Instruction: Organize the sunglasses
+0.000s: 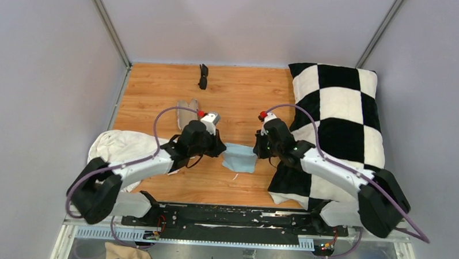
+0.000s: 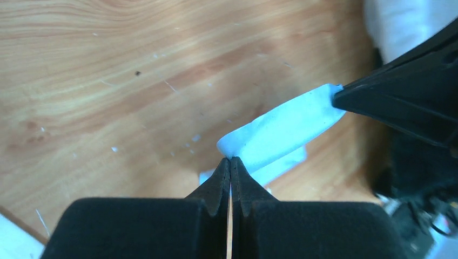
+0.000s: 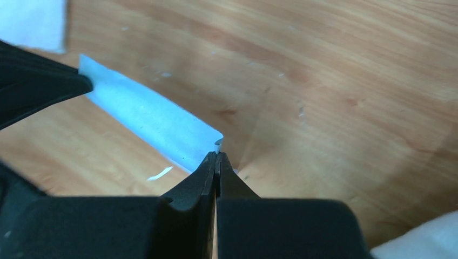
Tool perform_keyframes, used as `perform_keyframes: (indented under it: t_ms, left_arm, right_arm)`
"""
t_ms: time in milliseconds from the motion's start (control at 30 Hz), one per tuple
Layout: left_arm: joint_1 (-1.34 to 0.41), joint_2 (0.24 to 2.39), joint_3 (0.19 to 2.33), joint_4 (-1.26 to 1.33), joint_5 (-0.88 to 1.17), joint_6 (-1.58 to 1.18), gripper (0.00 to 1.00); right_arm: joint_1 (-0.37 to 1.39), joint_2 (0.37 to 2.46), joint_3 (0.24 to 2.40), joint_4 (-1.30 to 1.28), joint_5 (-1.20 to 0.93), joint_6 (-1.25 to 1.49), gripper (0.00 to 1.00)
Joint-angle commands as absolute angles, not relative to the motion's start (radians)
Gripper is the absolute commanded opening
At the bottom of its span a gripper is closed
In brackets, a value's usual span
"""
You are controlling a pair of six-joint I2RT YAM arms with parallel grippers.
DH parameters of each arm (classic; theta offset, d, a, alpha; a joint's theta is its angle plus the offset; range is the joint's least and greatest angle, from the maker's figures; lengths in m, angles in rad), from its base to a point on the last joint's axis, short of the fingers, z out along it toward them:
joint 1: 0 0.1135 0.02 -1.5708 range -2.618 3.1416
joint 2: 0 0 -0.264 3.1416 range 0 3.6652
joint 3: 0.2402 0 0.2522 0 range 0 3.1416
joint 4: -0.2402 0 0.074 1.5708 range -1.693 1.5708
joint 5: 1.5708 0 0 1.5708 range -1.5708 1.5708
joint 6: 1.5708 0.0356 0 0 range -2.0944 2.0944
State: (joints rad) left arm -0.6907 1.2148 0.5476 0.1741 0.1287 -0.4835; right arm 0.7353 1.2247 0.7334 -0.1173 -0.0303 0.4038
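**Top view:** The left pincer (image 1: 222, 147) and right pincer (image 1: 256, 149) face each other low over the counter (image 1: 245, 95). Each pinches one side of a pale blue cloth (image 1: 239, 160) held between them. The sunglasses (image 1: 203, 76) lie folded and untouched well beyond both pincers, at the counter's far edge, on the left pincer's side. A tan case (image 1: 186, 108) sits just beyond the left pincer, and a checked pillow (image 1: 337, 122) lies outboard of the right.

**Left wrist:** The tips are pressed together on a cloth (image 2: 281, 129) corner, and the fabric runs up to the opposite pincer. No sunglasses are in view.

**Right wrist:** This mirrors the left, with the tips clamped on the cloth's (image 3: 151, 118) other corner.

The sunglasses look light and stiff, with a thin frame, probably slick lenses that scratch easily, and delicate hinges. The safest hold is likely a gentle pinch across the folded frame at the bridge or the stacked arms, never on the lenses.
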Motion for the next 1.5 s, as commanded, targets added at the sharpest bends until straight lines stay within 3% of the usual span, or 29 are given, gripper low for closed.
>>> perform_keyframes:
  t_ms: [0, 267, 733, 867, 933, 1300, 1467]
  left_arm:
    - [-0.691, 1.439, 0.673, 0.202, 0.032, -0.403, 0.00]
    - [-0.659, 1.690, 0.848, 0.202, 0.025, -0.376, 0.00]
    - [-0.608, 1.882, 1.043, 0.045, -0.058, -0.345, 0.00]
    - [-0.603, 1.910, 1.161, -0.096, -0.072, -0.320, 0.39]
    - [-0.603, 1.899, 1.195, -0.135, -0.083, -0.311, 0.50]
    - [-0.603, 1.659, 1.131, -0.244, -0.171, -0.413, 0.48]
    - [-0.610, 1.550, 0.991, -0.231, -0.019, -0.524, 0.46]
  right_arm:
    - [0.664, 1.398, 0.809, -0.010, 0.040, 0.310, 0.00]
    - [0.586, 1.661, 0.963, 0.033, 0.025, 0.262, 0.00]
    - [0.569, 1.779, 1.032, 0.040, 0.075, 0.267, 0.01]
    - [0.563, 1.762, 1.062, 0.006, 0.095, 0.267, 0.43]
    - [0.559, 1.728, 1.069, -0.029, 0.116, 0.270, 0.50]
    - [0.543, 1.440, 0.967, -0.217, 0.121, 0.375, 0.51]
    - [0.560, 1.312, 0.845, -0.251, 0.037, 0.502, 0.51]
